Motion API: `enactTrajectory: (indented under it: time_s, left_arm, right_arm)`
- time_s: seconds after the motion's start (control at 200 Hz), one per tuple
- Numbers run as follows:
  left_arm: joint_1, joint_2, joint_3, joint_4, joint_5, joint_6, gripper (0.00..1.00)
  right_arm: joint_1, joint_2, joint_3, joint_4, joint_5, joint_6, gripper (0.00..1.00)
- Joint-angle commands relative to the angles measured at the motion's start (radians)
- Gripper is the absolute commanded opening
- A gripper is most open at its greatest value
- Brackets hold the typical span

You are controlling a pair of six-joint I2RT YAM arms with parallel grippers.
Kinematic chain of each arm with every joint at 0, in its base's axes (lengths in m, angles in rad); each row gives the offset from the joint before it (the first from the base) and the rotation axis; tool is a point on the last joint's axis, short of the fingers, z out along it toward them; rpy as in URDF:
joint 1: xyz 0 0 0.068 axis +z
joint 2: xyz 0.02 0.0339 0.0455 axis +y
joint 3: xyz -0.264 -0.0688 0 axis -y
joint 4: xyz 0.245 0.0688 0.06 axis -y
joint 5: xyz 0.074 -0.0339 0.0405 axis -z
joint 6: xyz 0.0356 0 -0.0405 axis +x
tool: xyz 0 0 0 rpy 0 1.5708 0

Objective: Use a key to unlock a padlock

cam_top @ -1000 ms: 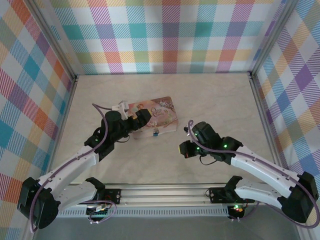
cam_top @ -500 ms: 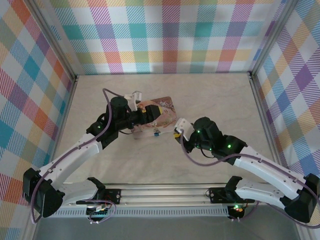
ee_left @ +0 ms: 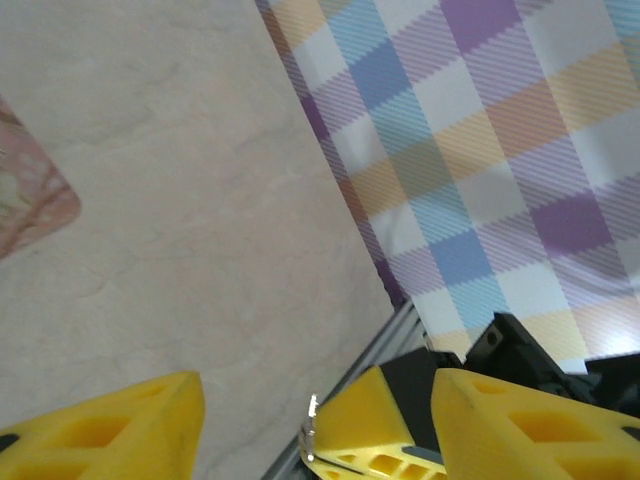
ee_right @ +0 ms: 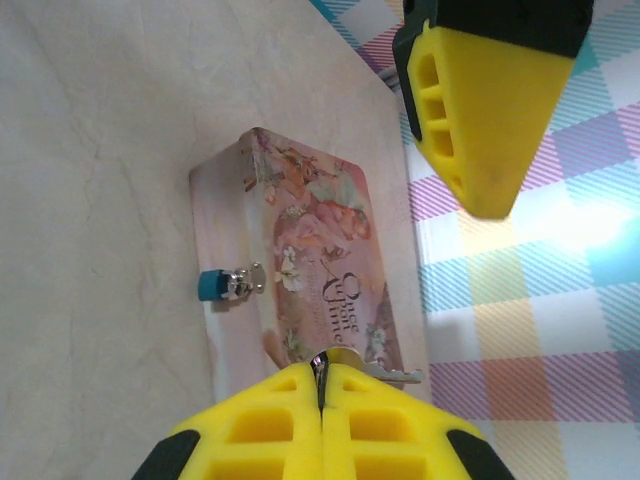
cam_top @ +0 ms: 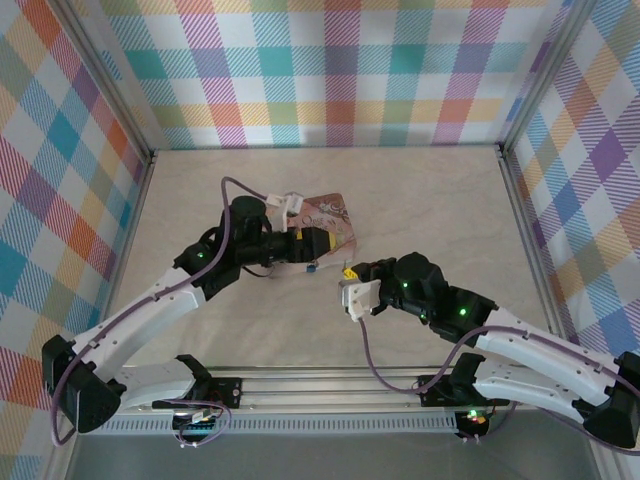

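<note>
I have bare tabletop (cam_top: 430,200) right of and behind the pink tin (cam_top: 332,210), and more in front of the padlock (ee_right: 225,284). My left gripper (cam_top: 322,243) hangs over the tin's near edge, blocking the way from above. My right gripper (cam_top: 350,273), key (ee_right: 385,375) pinched in its fingers (ee_right: 270,420), crowds in just beside it.
</note>
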State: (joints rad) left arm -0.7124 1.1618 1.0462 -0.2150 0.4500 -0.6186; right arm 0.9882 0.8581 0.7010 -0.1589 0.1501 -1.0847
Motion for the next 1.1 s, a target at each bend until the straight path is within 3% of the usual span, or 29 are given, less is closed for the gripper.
enactTrajectory:
  time_s: [0.0,0.38,0.78,1.02,1.095]
  left_arm:
    - [-0.045,0.041,0.042,-0.007,0.034,0.041,0.57]
    - [-0.130,0.122,0.074,0.000,-0.015,0.049,0.37]
    - [-0.149,0.169,0.080,0.002,-0.010,0.064,0.23]
    - [-0.151,0.159,0.071,-0.006,-0.024,0.073,0.00]
    - [-0.151,0.148,0.069,-0.007,-0.037,0.079,0.00]
  right_arm:
    - [0.004,-0.031,-0.001,0.000,0.000,-0.102,0.00]
    - [0.004,-0.069,-0.027,-0.065,-0.049,-0.111,0.00]
    - [0.003,-0.067,-0.026,-0.049,-0.059,-0.081,0.00]
    - [0.004,-0.063,-0.025,-0.039,-0.051,-0.058,0.00]
    - [0.004,-0.061,-0.025,-0.040,-0.044,-0.047,0.00]
